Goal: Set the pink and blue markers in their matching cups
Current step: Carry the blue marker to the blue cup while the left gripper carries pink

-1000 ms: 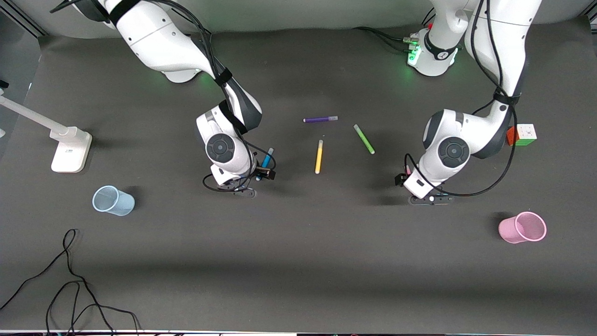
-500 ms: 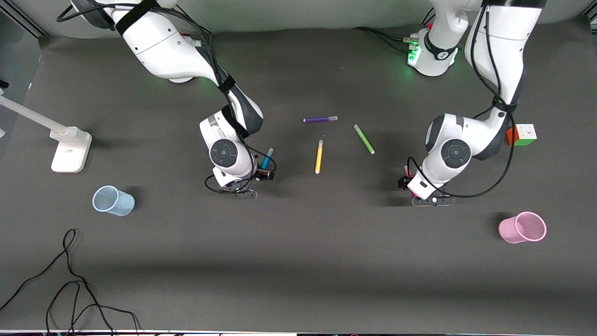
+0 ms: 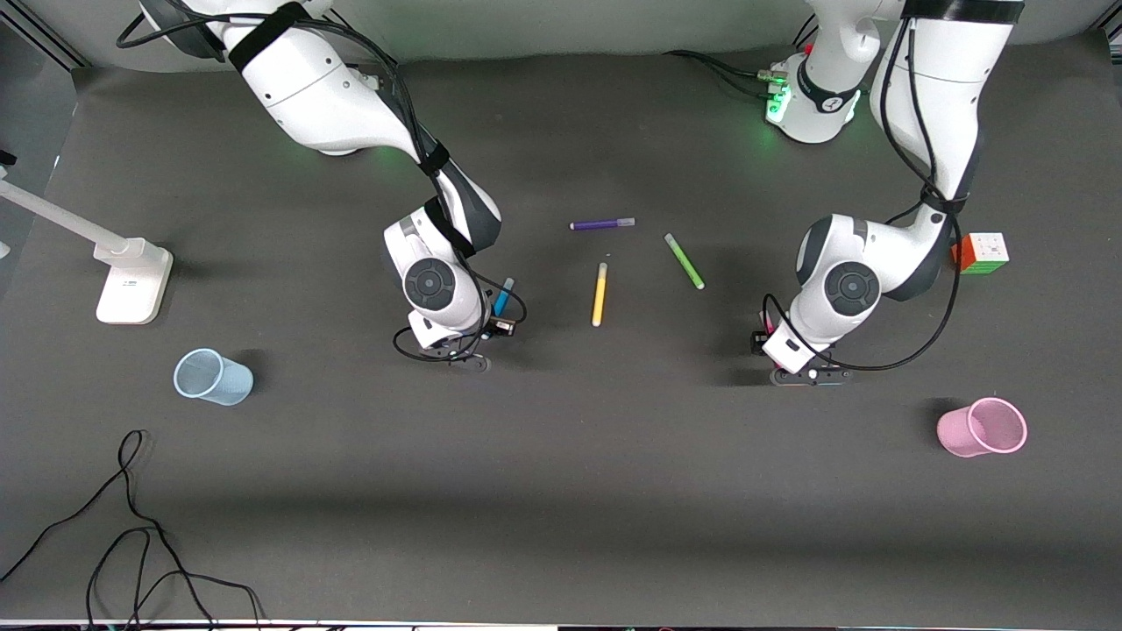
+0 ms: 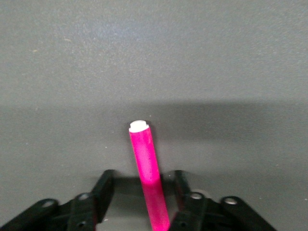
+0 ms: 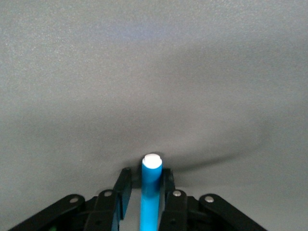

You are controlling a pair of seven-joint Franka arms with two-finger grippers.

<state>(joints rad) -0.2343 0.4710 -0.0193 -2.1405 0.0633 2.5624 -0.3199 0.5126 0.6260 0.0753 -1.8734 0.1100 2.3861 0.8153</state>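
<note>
The blue marker lies on the dark mat, one end under my right gripper. In the right wrist view my right gripper stands narrowly open round the blue marker: one finger touches it and a small gap shows at the other. The pink marker barely shows under my left gripper. In the left wrist view my left gripper is open wide, with the pink marker leaning toward one finger. The pale blue cup stands toward the right arm's end. The pink cup stands toward the left arm's end.
A purple pen, a yellow pen and a green pen lie between the two grippers. A colour cube sits beside the left arm. A white stand and a loose black cable are at the right arm's end.
Both wrists have shifted slightly over their markers, the right one a little toward the blue marker. The markers and cups have not moved.
</note>
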